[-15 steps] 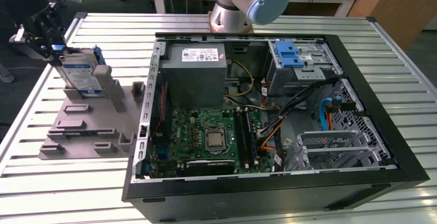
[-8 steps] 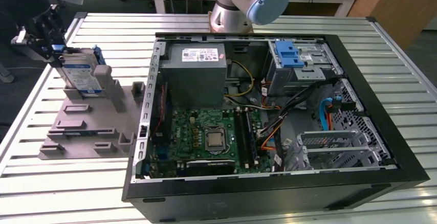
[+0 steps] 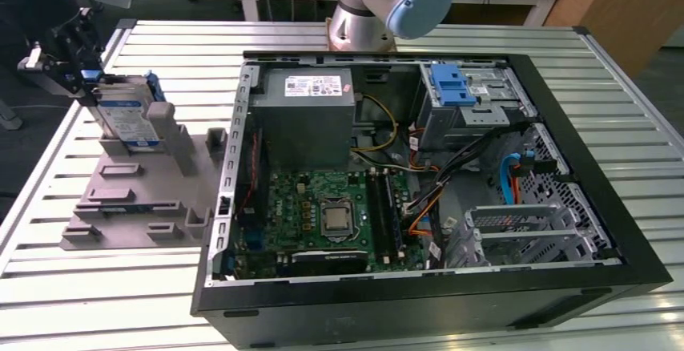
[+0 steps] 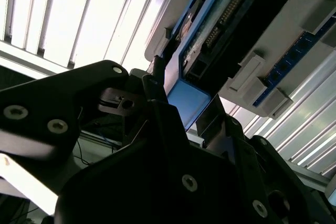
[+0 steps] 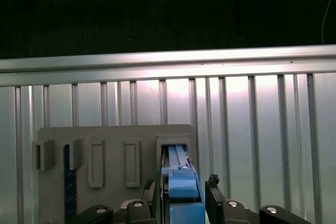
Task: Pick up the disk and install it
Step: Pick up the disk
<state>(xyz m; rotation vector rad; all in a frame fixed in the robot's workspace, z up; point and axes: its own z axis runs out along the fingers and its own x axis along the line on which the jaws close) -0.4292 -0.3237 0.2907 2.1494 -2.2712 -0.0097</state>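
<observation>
The disk [image 3: 128, 119] stands on edge in a slot of the gray holder [image 3: 139, 199] at the exterior view's left, its white-and-blue label facing out. In the first wrist view its blue carrier [image 5: 182, 190] sits between my two black fingers [image 5: 212, 182] with thin gaps either side. My gripper [image 3: 77, 74] is at the disk's upper edge, partly closed, straddling it. In the second wrist view the gripper [image 4: 184, 95] frames the blue carrier end [image 4: 186, 103], with the disk's connector side [image 4: 226, 19] beyond.
An open black computer case [image 3: 598, 231] lies on the slatted metal table [image 3: 107, 287], to the exterior view's right of the holder. Inside are a gray power supply [image 3: 310, 114], a motherboard [image 3: 331, 215] and a metal drive cage with a blue latch bracket [image 3: 457, 86]. The arm's base [image 3: 374, 14] stands behind the case.
</observation>
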